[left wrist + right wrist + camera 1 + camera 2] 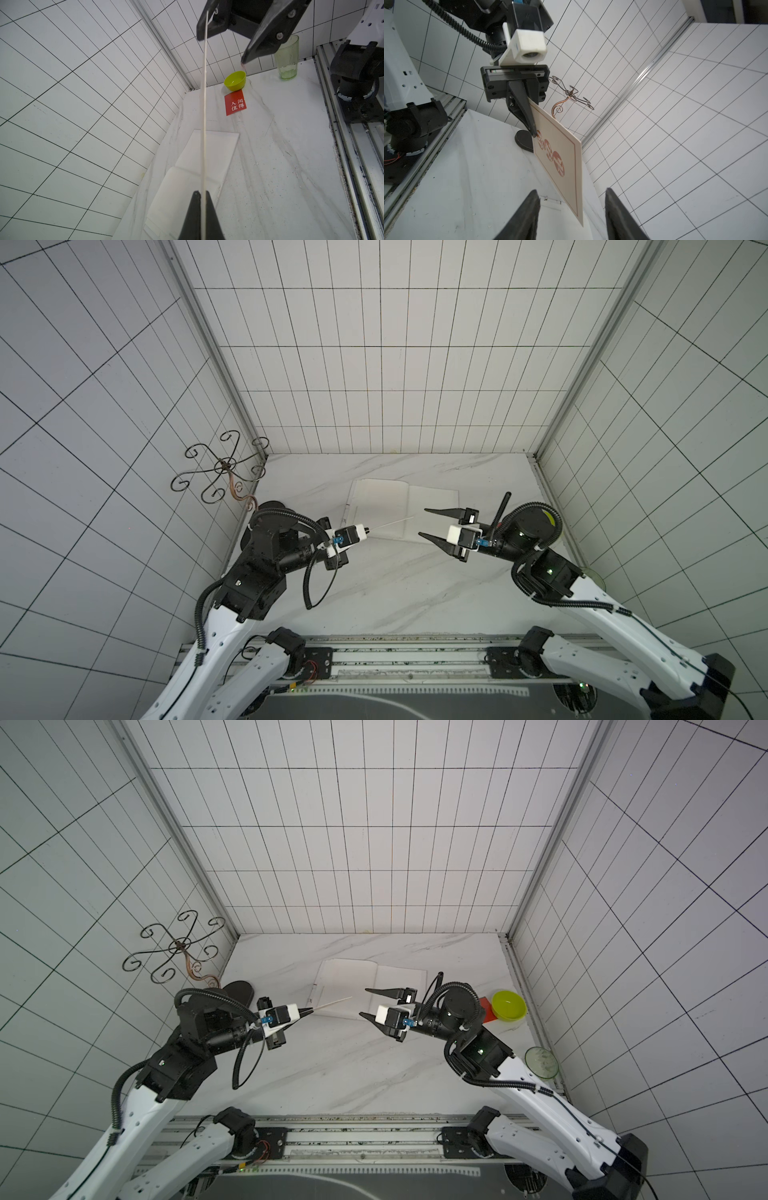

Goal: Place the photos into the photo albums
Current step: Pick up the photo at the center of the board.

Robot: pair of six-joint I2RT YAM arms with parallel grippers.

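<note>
My left gripper (368, 528) (201, 193) is shut on a cream photo (560, 166) with red round characters and a thin red border. The photo is held on edge above the table and shows as a thin line (332, 1003) in both top views. Its free end reaches toward my right gripper (423, 522) (571, 190), which is open; the photo's corner is just short of the jaws. The photo album (403, 506) (197, 162) lies open below, with blank cream pages. A red photo (235, 102) with white characters lies flat beyond it, near the right wall.
A lime green bowl (508, 1005) stands by the red photo at the right wall. A green cup (287, 58) stands nearer the front right. A curly metal stand (224, 466) with a dark base rises at the back left. Tiled walls enclose the table on three sides.
</note>
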